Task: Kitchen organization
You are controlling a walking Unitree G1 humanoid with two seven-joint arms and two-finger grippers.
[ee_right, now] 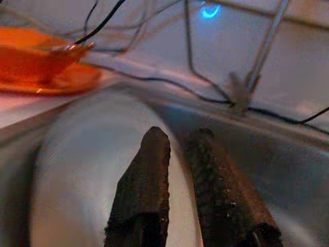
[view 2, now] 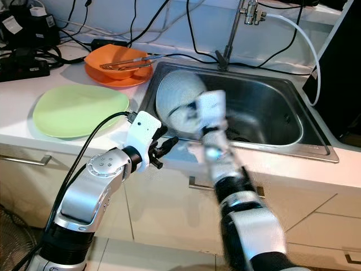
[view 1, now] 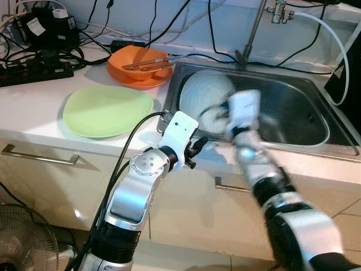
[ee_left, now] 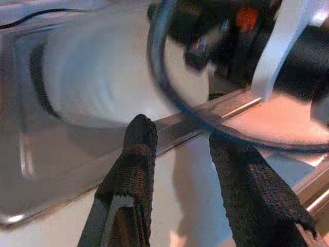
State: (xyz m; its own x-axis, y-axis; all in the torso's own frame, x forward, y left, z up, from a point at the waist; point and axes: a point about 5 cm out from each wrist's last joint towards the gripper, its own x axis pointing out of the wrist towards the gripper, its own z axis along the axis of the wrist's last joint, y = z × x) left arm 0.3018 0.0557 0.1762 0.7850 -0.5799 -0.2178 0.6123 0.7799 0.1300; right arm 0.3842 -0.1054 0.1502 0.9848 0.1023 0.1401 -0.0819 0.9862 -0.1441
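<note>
A white plate [view 1: 200, 93] stands tilted on its edge at the left end of the steel sink [view 1: 293, 107]. My right gripper [view 1: 217, 113] reaches in over the sink's front rim and is shut on the plate's right rim; arm and plate are both blurred. In the right wrist view the rim of the white plate [ee_right: 103, 175] runs between the two nearly closed fingers [ee_right: 149, 175]. My left gripper [view 1: 196, 151] hovers at the counter's front edge beside the sink's left corner, open and holding nothing, fingers [ee_left: 136, 154] apart and pointing at the white plate [ee_left: 103, 72].
A green plate [view 1: 107, 110] lies flat on the counter left of the sink. Behind it an orange bowl [view 1: 141, 65] on an orange plate holds metal tongs [view 1: 149, 64]. The tap [view 1: 254, 28] rises behind the sink. Cables and a power strip [view 1: 34, 70] crowd the back left.
</note>
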